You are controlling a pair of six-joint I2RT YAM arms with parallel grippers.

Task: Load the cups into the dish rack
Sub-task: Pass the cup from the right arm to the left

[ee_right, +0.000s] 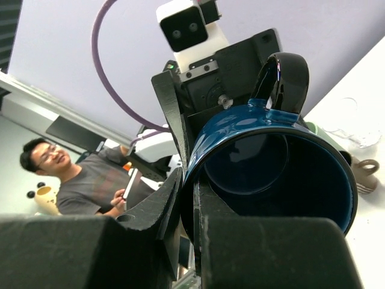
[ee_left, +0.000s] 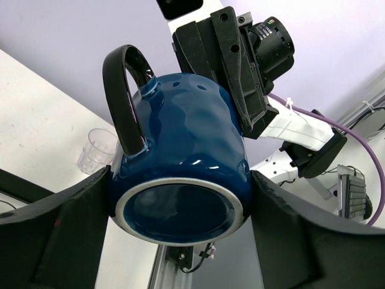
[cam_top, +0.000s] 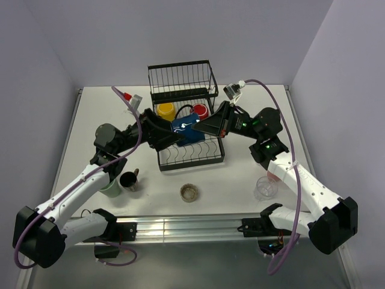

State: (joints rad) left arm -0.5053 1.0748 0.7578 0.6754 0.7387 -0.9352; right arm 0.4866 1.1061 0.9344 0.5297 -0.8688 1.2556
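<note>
The navy mug point(cam_top: 187, 129) hangs on its side above the black wire dish rack point(cam_top: 194, 158), between both arms. My left gripper point(cam_top: 175, 130) is closing on the mug's body near its base point(ee_left: 180, 150), one finger point(ee_left: 66, 235) on each side. My right gripper point(cam_top: 203, 127) is shut on the mug's rim point(ee_right: 277, 156), one finger point(ee_right: 162, 205) outside and one inside. A yellow cup point(cam_top: 166, 111) and a red cup point(cam_top: 200, 111) sit in the rack. A black mug point(cam_top: 128, 180), a green tumbler point(cam_top: 110, 187), a low brownish glass point(cam_top: 190, 192) and a clear glass point(cam_top: 265, 187) stand on the table.
The rack's taller basket section point(cam_top: 180, 78) is at the far end. A pinkish cup point(cam_top: 273, 175) shows partly behind my right arm. The clear glass also shows in the left wrist view point(ee_left: 96, 150). A metal rail point(cam_top: 180, 227) runs along the near edge.
</note>
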